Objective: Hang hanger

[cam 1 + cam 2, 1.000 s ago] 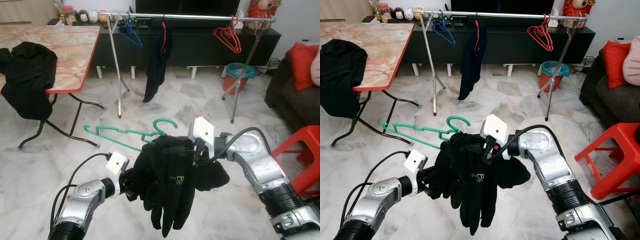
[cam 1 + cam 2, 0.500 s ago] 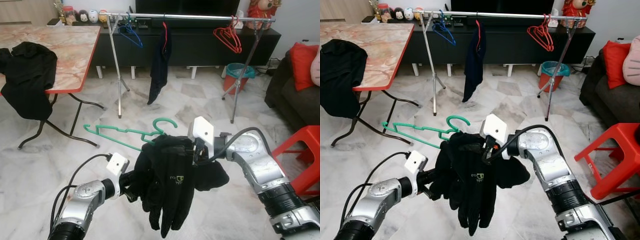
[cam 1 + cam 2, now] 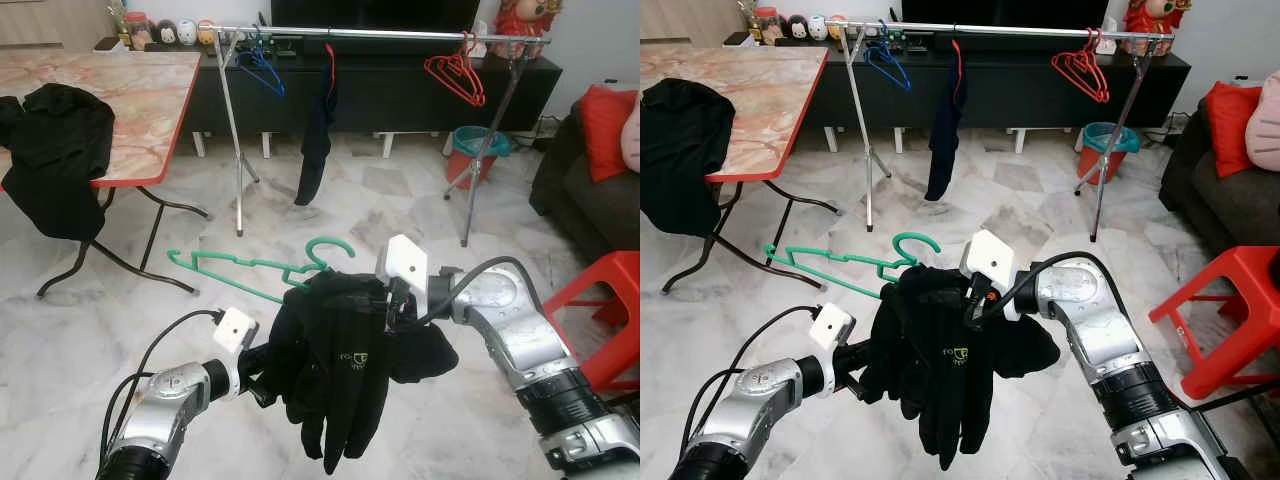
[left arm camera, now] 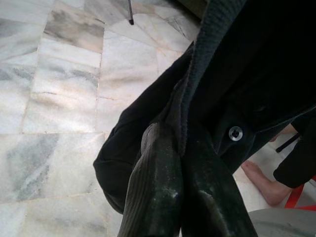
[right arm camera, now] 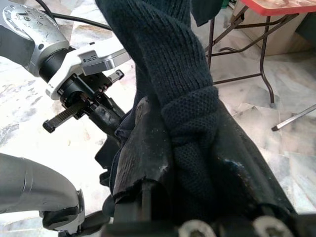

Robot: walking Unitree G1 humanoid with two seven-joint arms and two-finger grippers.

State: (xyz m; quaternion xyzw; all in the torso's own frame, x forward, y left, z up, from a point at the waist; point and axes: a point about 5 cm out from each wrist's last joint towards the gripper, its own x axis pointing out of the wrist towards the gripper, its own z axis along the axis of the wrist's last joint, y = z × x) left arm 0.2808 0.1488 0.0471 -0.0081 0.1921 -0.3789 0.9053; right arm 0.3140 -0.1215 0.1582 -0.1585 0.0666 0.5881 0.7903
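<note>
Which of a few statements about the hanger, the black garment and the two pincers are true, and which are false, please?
1. The green hanger hangs on the rail. False: it is held up near the robot, tangled with the black garment, not on the clothes rail.
2. The right pincer is shut on the black garment. True.
3. The left pincer is open and away from the garment. False: it pinches the cloth.
4. Red hangers hang on the rail. True.
5. A black garment lies on the table. True.
</note>
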